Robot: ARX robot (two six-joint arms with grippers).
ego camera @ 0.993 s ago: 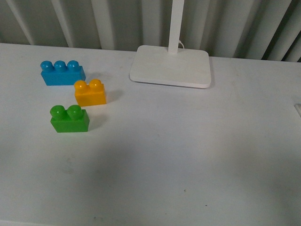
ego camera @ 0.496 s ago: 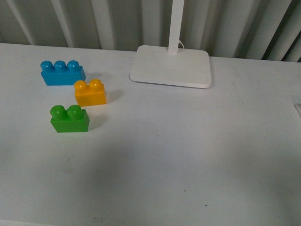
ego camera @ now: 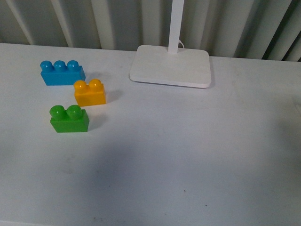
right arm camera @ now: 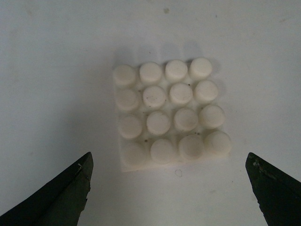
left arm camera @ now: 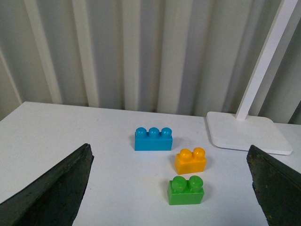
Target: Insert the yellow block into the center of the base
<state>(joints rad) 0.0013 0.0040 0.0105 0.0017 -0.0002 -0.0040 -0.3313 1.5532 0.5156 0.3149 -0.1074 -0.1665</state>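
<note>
White table (ego camera: 188, 155), white lamp foot (ego camera: 170, 66) at its back. The studded white base (right arm camera: 169, 113) lies flat and bare beneath the wide-open, empty right gripper (right arm camera: 168, 154). The left gripper (left arm camera: 168, 147) gapes empty too. The yellow block (ego camera: 90, 93), orange-yellow with two studs, stands upright between a blue brick (ego camera: 62, 72) and a green brick (ego camera: 69, 118).

Lamp pole (ego camera: 177, 23) cut off by the top edge in front view, my left gripper (left arm camera: 168, 147) showing only two dark fingertips, the rest out of frame, my right gripper (right arm camera: 168, 155) the same, one corner stud of the base (right arm camera: 171, 113) washed out
</note>
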